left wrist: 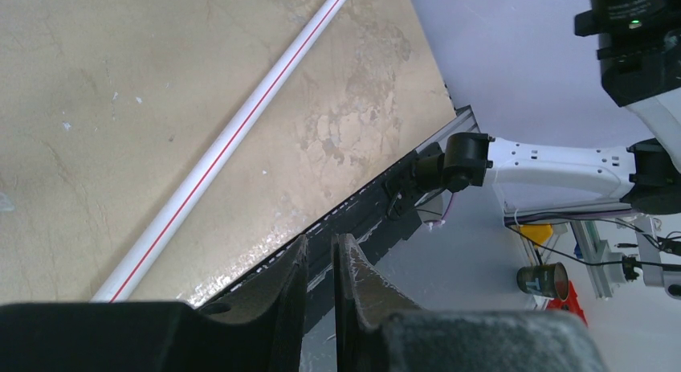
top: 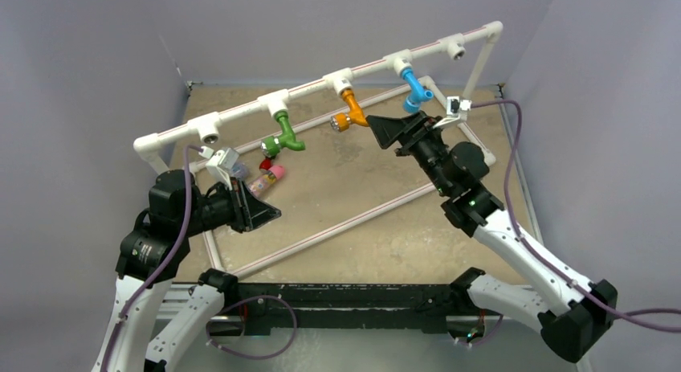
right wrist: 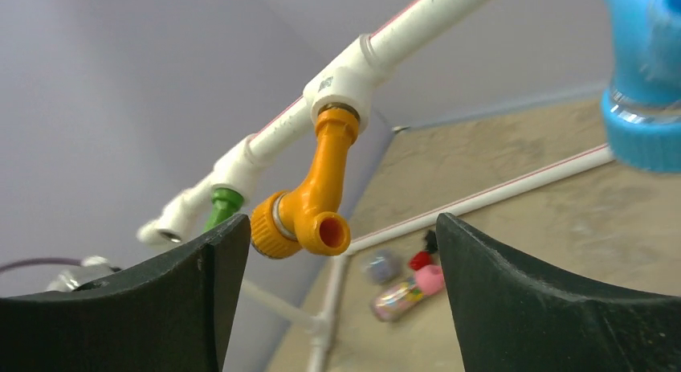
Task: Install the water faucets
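Faucets: three hang from the rail (top: 241,115), which runs over the table (top: 361,195) from the left edge to the far right corner. In that order they are the green faucet (top: 283,137), the orange faucet (top: 351,111) and the blue faucet (top: 416,89).
Seating: each stem is up in its own socket with the spout hanging down. How tightly they are seated cannot be told.
Right claw (top: 389,131): spread wide and empty. It is level with the orange faucet and just short of it, and nothing is touching.
Left claw (top: 269,214): closed to a thin slit with nothing in it. It is high over the table toward the near left, well away from the rail.
Handling (judged): the faucets look like small, light, stiff plastic with a smooth, rounded skin. They are likely to twist or slip under a loose pinch. They are not delicate, though the thin stem would not take levering well.
Hold (judged): grip across the ribbed round end or the thick bend of the body, with the pads square to it. Avoid the spout tip, which gives little purchase and pries on the stem.
Containers: there are no bins or trays, and the sockets are the only receivers.
Contents: the three middle sockets are filled. The left end socket (top: 207,131) and the right end socket (top: 456,49) stand open.
Loose bits (top: 271,175): pink, red and grey pieces lie on the table under the green faucet. They are too small to name.
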`<state>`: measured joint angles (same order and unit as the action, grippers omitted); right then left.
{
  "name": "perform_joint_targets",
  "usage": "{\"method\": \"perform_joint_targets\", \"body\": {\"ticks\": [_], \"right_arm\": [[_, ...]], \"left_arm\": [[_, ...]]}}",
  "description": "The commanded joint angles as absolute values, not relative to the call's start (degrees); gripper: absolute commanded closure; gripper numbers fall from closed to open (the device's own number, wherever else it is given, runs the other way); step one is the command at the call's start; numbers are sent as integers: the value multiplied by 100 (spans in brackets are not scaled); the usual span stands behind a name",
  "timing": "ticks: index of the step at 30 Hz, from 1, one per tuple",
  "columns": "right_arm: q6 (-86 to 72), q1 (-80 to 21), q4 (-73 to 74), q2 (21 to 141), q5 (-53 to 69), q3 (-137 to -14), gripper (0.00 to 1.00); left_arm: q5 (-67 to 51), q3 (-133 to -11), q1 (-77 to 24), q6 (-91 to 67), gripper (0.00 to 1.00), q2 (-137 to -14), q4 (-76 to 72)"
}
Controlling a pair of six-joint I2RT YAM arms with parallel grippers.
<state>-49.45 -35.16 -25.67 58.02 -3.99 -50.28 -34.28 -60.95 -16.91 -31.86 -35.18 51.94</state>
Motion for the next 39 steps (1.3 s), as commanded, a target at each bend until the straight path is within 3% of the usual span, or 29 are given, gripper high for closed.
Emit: {"method": "perform_joint_targets", "body": {"ticks": [1, 6, 9, 17, 27, 39], "right_arm": [[-2695, -3510, -1646, 5382, -721, -5549, 13], [-632, -3507, -1054, 5220, -630, -6089, 16], [1022, -3507, -1011, 5027, 213, -6165, 18], [3456, -3710, -76, 5281, 1021, -6885, 18], [6798, -5265, -322, 5693, -1096, -6395, 17], [8903, -5574, -3315, 6590, -2667, -5406, 16]], "left_arm": [[-3419, -6047, -1714, -3076, 84, -3570, 5029], [-3419, -6063, -1714, -3051, 84, -3636, 4994], [-3412, -6069, -1714, -3050, 84, -3668, 4979], [-3410, -6098, -1714, -3034, 84, -3720, 4958], [-3401, -6103, -1714, -3006, 84, -3746, 4974], [-3411, -6148, -1714, -2962, 84, -3751, 5041]]}}
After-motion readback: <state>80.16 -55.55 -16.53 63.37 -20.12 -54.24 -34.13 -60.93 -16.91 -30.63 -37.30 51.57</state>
